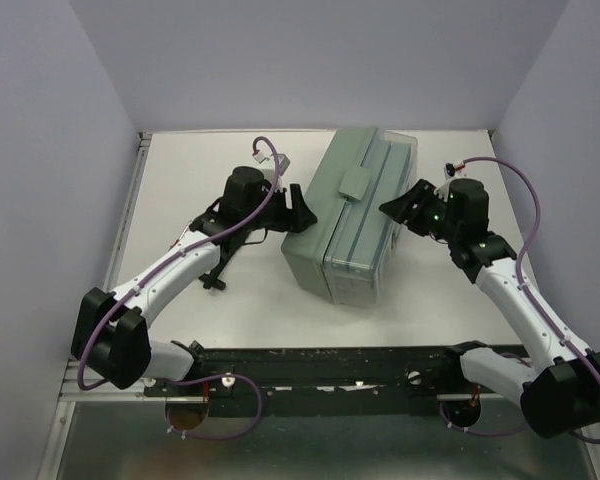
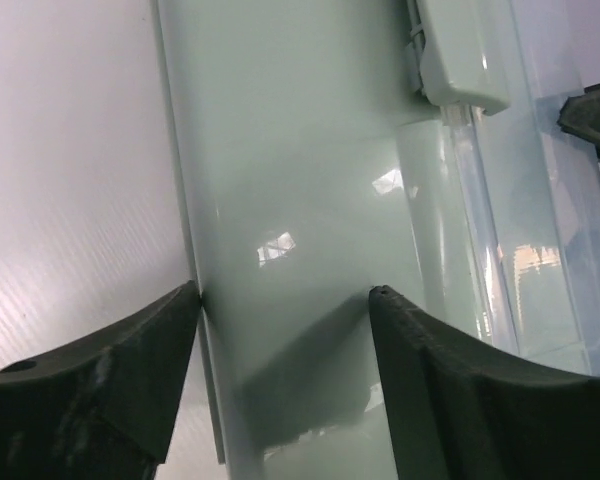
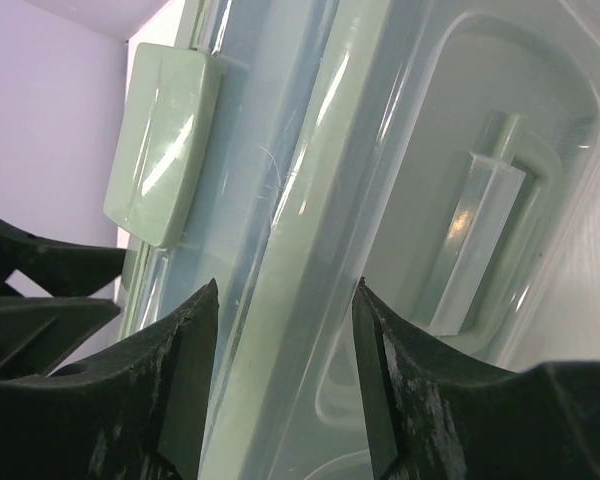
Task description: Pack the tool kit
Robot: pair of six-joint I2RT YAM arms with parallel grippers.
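The tool kit (image 1: pixel 352 215) is lying in the middle of the table (image 1: pixel 180 180), its latch (image 1: pixel 357 183) facing up and its clear lid (image 1: pixel 400 155) turned toward the right arm. The left gripper (image 1: pixel 298 208) is standing wide open against the kit's green left wall, holding nothing, with one fingertip at the wall's edge. The right gripper (image 1: pixel 398 208) is reaching in from the opposite side, its jaws partly apart astride the lid's rim; whether they are pinching it is not showing.

Bright even light, faint glare, soft shadows.
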